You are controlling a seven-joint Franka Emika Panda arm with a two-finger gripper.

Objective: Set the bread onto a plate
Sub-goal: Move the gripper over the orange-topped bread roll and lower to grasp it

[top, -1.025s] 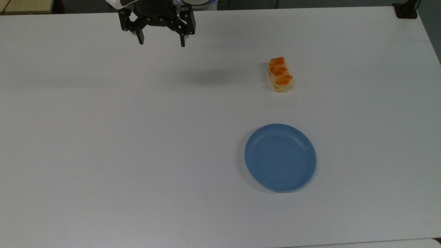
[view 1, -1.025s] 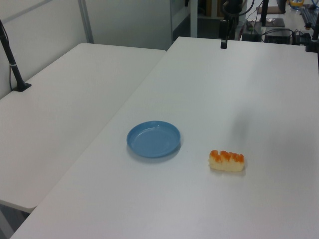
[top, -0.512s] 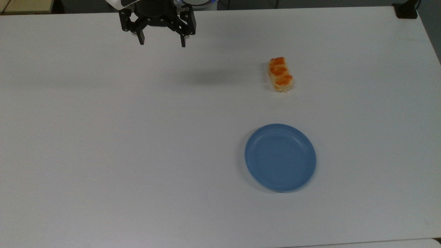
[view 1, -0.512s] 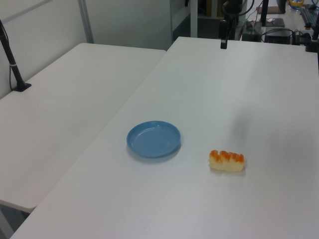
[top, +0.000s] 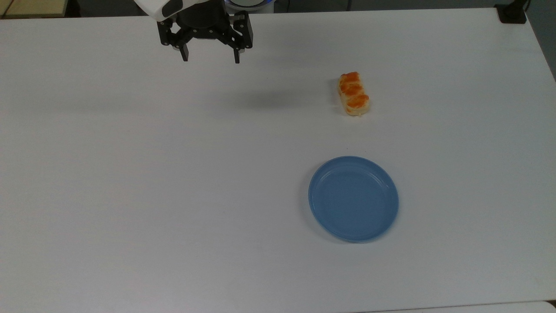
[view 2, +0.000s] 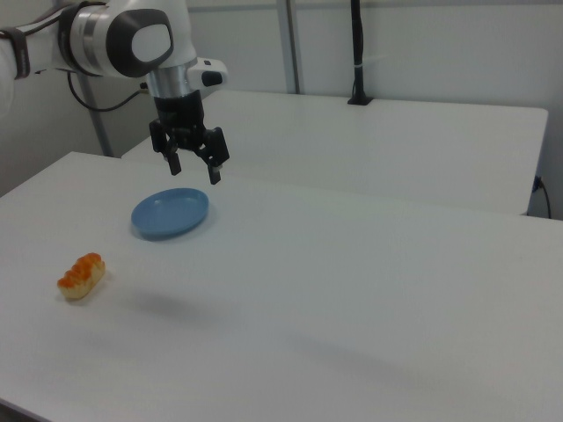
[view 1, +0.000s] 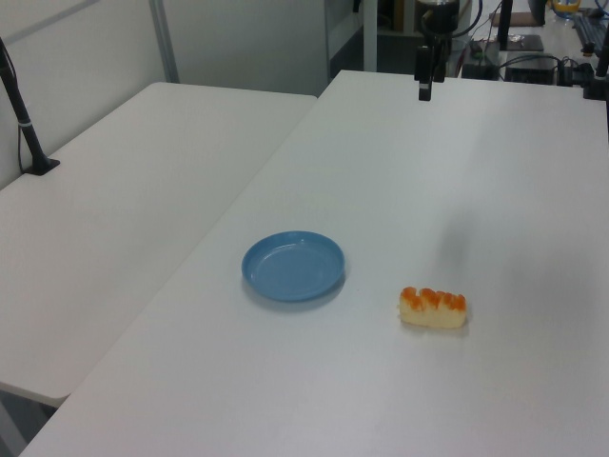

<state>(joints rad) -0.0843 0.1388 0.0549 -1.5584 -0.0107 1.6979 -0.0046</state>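
One bread roll, one blue plate, one hand, all over a white worktop. The bread roll is a short oblong loaf, pale along its sides with glossy orange-brown lobes on top; it lies flat on the bare worktop, apart from the empty plate, above it in the top view and on the left view's right of it. The hand hangs above the worktop with fingers spread, holding nothing, well apart from both.
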